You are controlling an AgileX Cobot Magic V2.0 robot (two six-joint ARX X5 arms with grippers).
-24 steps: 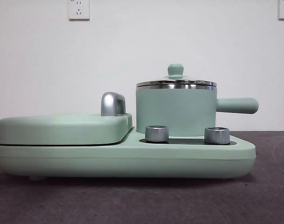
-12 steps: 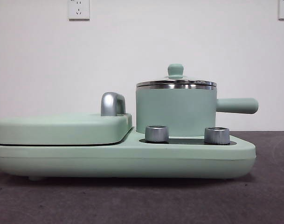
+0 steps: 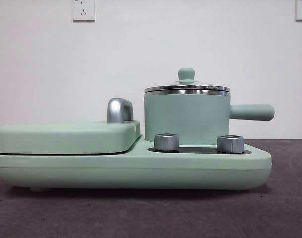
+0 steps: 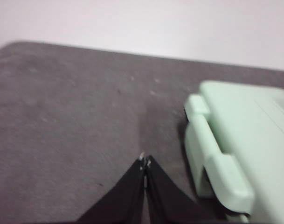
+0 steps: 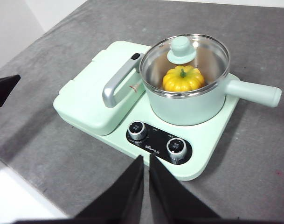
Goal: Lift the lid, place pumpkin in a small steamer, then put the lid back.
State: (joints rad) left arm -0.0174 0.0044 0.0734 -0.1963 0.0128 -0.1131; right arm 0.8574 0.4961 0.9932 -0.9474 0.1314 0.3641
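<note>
Progress: looks finished to me. The pumpkin (image 5: 183,78) already sits inside the steamer (image 5: 190,105), and the lid (image 5: 184,60) is back on the rim, seated level as far as the front view shows. I see no step left, unless the arms have yet to park.

Right gripper (image 5: 146,161): jaws pressed together with only a thin slit between them, holding nothing, hanging above the desk (image 5: 48,154) off the near edge of the cooker base (image 5: 204,156), clear of everything.

Dials: two steel dials (image 3: 166,142) on the near edge of the base, just in front of the steamer; nothing touches them.

Steamer: stands on the right half of the base, its side handle (image 3: 252,112) pointing out past the base's right edge.

Pumpkin: seen through the glass from the right wrist view, green stem up, roughly in the middle of the pot floor. From the front the pot wall hides it.

Lid: knob (image 3: 186,75) upright in the middle; steel rim resting on the pot's rim all round, no gap that I can make out.

Griddle cover (image 3: 66,136): shut flat on the left half of the base, chrome handle (image 3: 119,110) at its inner end beside the steamer.

Left gripper (image 4: 145,164): jaws clenched tip to tip, empty, over bare desk beside the far left end of the cooker, well apart from the steamer.
</note>
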